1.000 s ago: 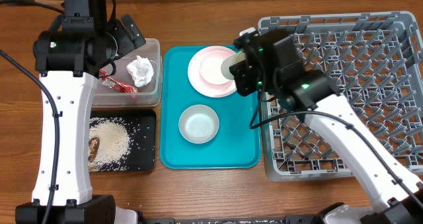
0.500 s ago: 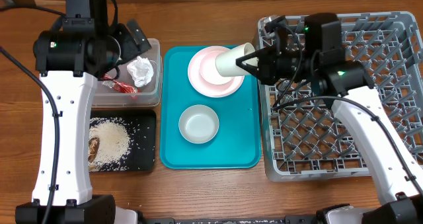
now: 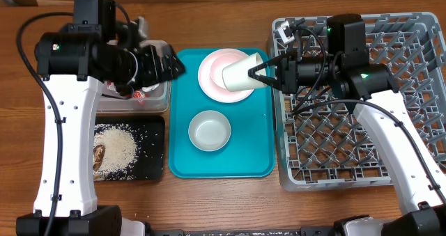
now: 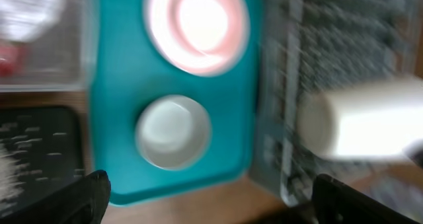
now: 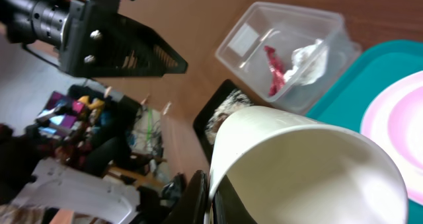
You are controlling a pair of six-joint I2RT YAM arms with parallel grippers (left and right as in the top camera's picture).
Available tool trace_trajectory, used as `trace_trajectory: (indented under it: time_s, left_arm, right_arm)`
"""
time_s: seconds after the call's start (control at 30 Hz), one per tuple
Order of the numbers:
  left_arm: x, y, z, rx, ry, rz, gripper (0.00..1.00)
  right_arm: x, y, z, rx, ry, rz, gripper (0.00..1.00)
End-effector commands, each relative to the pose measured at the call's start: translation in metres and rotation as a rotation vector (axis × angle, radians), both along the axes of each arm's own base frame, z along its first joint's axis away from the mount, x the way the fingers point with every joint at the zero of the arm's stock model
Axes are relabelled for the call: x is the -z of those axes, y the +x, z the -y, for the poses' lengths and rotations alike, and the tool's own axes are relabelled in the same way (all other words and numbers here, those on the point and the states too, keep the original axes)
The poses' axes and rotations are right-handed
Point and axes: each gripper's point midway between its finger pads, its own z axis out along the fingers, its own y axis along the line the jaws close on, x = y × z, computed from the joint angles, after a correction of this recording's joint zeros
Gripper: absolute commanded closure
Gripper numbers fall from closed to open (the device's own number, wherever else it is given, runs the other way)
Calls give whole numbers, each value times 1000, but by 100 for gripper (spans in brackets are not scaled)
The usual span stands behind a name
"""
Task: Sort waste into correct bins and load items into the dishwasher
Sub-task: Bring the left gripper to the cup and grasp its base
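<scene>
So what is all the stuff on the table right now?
table: one, brown wood, under everything
tray: one, teal, middle of the table
plate: one, pale pink, far end of the teal tray
bowl: one, whitish, near end of the teal tray
cup: one, cream, tipped sideways above the plate
tub: one, clear, left of the teal tray
napkin: one, white, in the tub
wrapper: one, red, in the tub
black tray: one, near the tub
rice: a pile, white, in the black tray
dish rack: one, grey, right side
left arm: one, jaws open over the tub
right arm: one, jaws shut on the cup
</scene>
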Motion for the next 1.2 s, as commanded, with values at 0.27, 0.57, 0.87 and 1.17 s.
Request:
trace_trajectory:
  time_s: [0.27, 0.57, 0.87, 1.17]
  left_arm:
    - [-56, -55, 76, 583, -501, 262, 0]
    - [-45, -56, 102, 718, -574, 338, 7]
    - [-41, -55, 121, 798, -570, 403, 10]
    - [-42, -58, 127, 819, -580, 411, 15]
  right_arm:
    - [-56, -47, 5, -279, 245, 153, 96]
    - [-65, -58, 6, -342, 301, 168, 96]
    - [-65, -59, 5, -347, 302, 167, 96]
    - [-68, -58, 4, -351, 302, 184, 96]
